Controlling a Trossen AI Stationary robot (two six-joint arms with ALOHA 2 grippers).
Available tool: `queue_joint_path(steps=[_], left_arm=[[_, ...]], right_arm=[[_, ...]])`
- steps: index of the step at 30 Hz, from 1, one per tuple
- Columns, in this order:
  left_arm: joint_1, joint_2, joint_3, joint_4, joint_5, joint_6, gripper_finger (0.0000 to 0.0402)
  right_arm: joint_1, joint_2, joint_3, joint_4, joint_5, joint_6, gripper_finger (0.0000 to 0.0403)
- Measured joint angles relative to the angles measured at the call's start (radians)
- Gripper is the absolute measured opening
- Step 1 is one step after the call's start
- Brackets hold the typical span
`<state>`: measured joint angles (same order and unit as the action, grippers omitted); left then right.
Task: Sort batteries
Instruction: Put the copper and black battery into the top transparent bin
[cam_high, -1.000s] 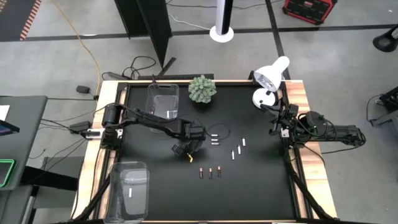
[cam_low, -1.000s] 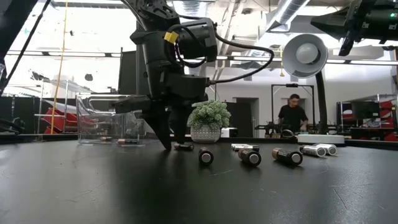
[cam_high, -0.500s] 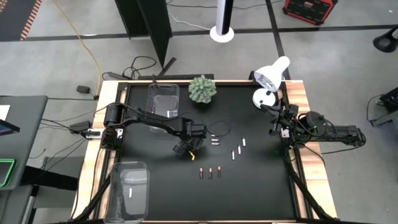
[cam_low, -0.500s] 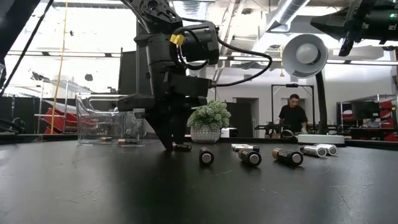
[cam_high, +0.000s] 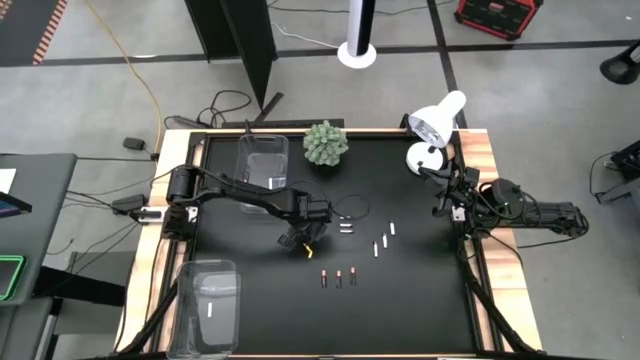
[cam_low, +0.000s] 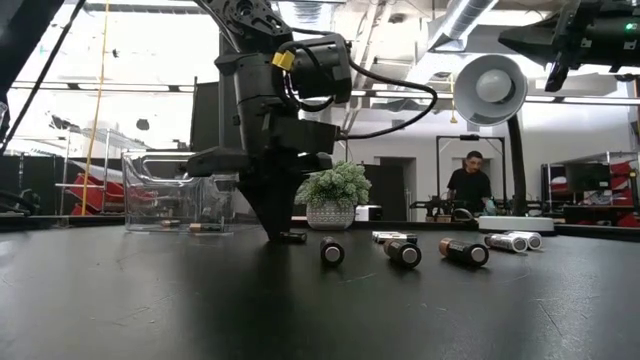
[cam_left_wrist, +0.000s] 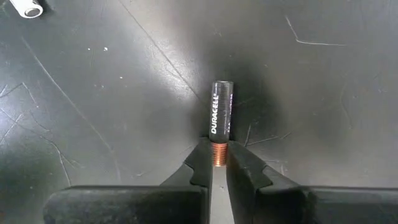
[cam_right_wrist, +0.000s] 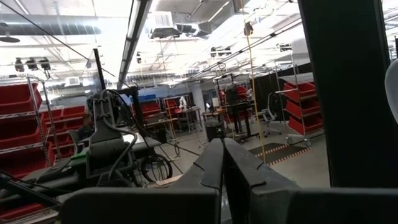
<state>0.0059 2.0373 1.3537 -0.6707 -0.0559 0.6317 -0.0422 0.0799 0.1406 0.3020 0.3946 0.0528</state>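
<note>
Black table (cam_high: 240, 300), two clear bins (cam_high: 211, 305); we've got the left gripper (cam_left_wrist: 218, 163) clamped on a dark battery's (cam_left_wrist: 221, 115) copper end; right gripper (cam_right_wrist: 222, 163) closed, empty; most batteries unsorted.

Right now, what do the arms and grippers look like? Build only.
Both arms are dark, with black joints. The left arm carries looped black cables and a yellow tag near the wrist. The left gripper has two dark, wedge-shaped fingers. The right arm is equally dark, cables bundled by the right gripper.
</note>
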Motion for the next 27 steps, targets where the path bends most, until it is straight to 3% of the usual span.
queue_joint_path(steps=[16, 22, 27], left_arm=[[-0.022, 0.015, 0.170, -0.138, 0.024, 0.000, 0.0013], [-0.021, 0.014, 0.209, -0.153, 0.139, 0.021, 0.0012], [-0.021, -0.003, 0.228, -0.166, 0.301, 0.070, 0.0012]], right_arm=[[0.000, 0.000, 0.000, -0.002, 0.000, 0.001, 0.0031], [0.000, 0.000, 0.000, -0.002, 0.000, 0.001, 0.0031], [0.000, 0.000, 0.000, -0.003, 0.000, 0.001, 0.0031]])
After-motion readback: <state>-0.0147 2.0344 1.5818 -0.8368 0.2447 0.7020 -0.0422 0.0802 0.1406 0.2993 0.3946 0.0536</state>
